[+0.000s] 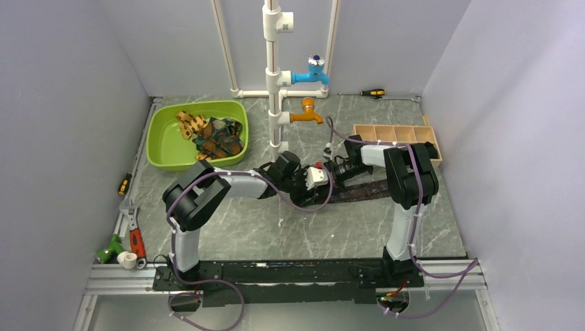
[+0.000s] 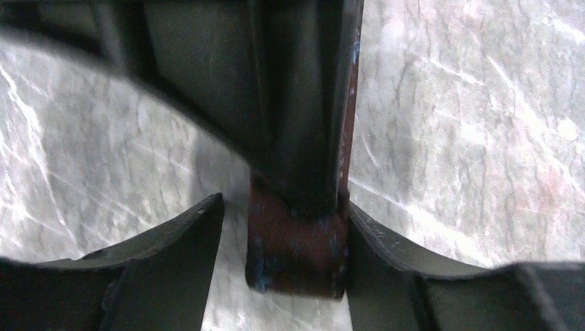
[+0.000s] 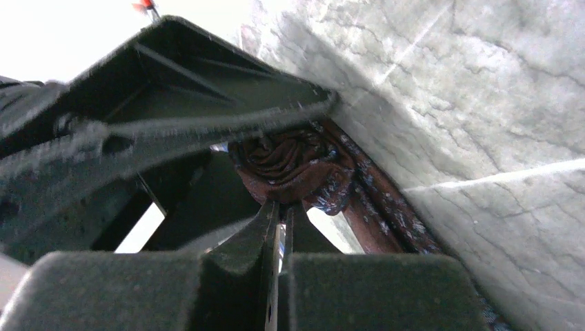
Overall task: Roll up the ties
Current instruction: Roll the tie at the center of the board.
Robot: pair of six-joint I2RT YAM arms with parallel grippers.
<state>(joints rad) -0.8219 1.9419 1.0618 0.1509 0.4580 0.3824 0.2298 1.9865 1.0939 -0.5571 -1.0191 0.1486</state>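
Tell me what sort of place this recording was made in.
Probably a lab robot cell dressed as a utility corner: plain walls box in a table, white pipes carry a blue tap and an orange tap, and a screwdriver and wrench lie at the edges.

The left gripper (image 1: 308,185) and the right gripper (image 1: 336,167) crowd together in the middle of the counter (image 1: 276,234), with hardly any room between them. Just behind stands a white pipe (image 1: 274,83). A green tub (image 1: 200,105) blocks the far left and a wooden box (image 1: 393,131) the far right. The near counter is open.
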